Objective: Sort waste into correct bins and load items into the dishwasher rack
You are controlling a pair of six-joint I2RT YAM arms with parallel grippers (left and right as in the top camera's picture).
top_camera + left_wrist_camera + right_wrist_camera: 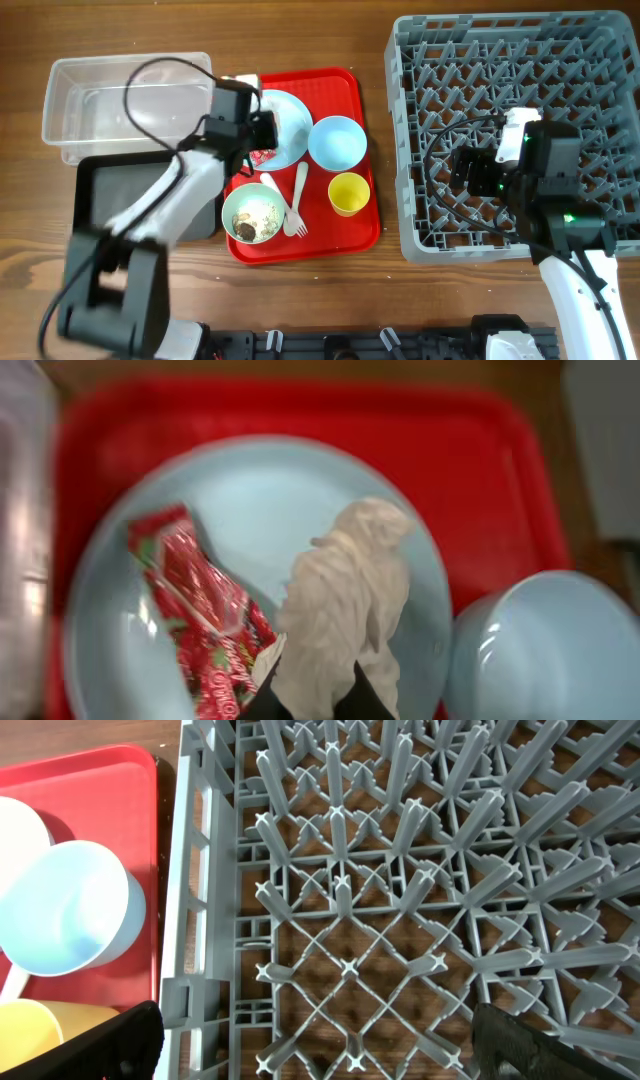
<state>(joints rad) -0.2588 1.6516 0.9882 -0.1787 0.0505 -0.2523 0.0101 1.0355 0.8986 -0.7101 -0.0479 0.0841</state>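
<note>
Left fingers (262,708) are pressed in on the lower end of the white wad (345,600), pinching it above the pale-blue plate (250,490); this wrist view is motion-blurred. The red-and-white wrapper (195,610) lies on the plate just beside the wad. The plate sits at the back left of the red tray (335,90), with the blue bowl (337,143) just to its right. Nearer me on the tray is the bowl of food scraps (253,215), then the spoon (270,188) and fork (297,200), then the yellow cup (348,192). The clear tub (60,100) and black tray (110,180) stand on the tabletop (20,250) left of the red tray; my left arm crosses over the black tray. Right fingers (110,1045) are spread wide, holding nothing, above the left part of the dishwasher rack (400,920).
</note>
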